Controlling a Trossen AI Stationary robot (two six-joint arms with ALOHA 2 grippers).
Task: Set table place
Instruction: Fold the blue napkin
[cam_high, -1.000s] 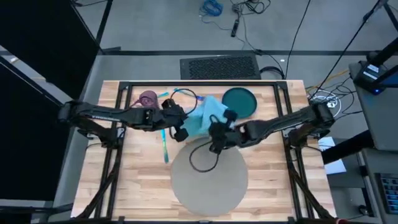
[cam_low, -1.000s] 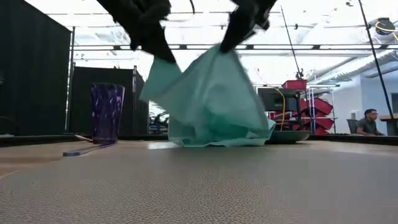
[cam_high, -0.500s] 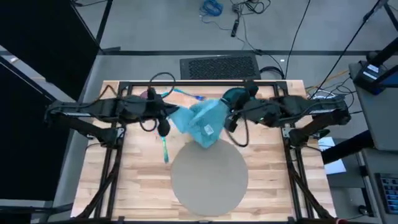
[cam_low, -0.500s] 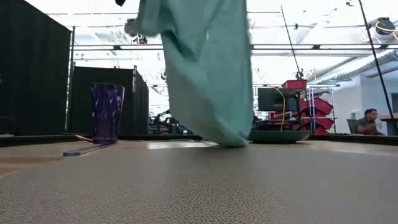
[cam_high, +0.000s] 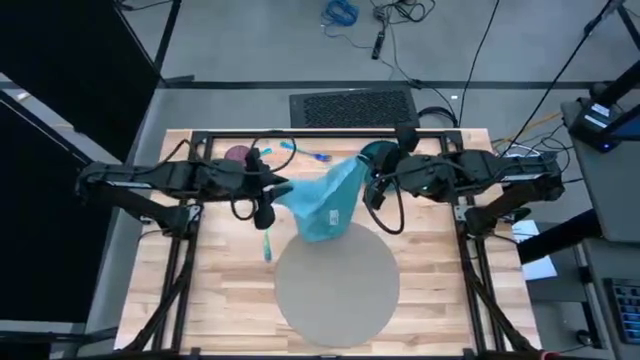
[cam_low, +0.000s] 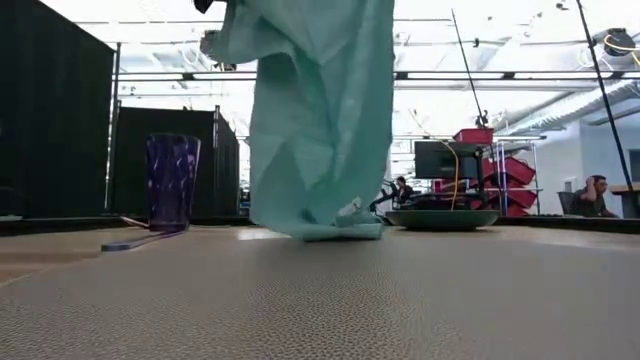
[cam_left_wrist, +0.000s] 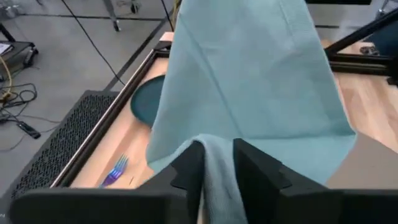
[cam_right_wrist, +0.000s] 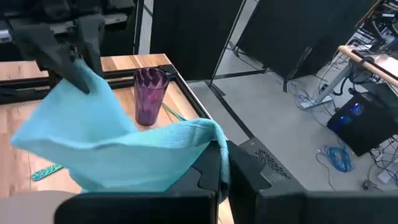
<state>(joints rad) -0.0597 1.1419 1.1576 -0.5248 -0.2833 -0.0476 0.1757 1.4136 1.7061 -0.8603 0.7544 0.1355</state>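
Grey round placemat (cam_high: 335, 285) is lying flat on your worktop (cam_high: 225, 290), near its front edge. Your left claw (cam_left_wrist: 216, 163) and right claw (cam_right_wrist: 222, 163) are each pinching a corner of a teal cloth (cam_high: 325, 200), hanging it over the placemat's far rim.

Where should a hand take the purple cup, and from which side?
Probably around its middle wall, coming level from the side: the purple cup stands upright, tall and narrow, mouth open upward. First a hand must be free: left hand and right hand both grip the teal cloth.
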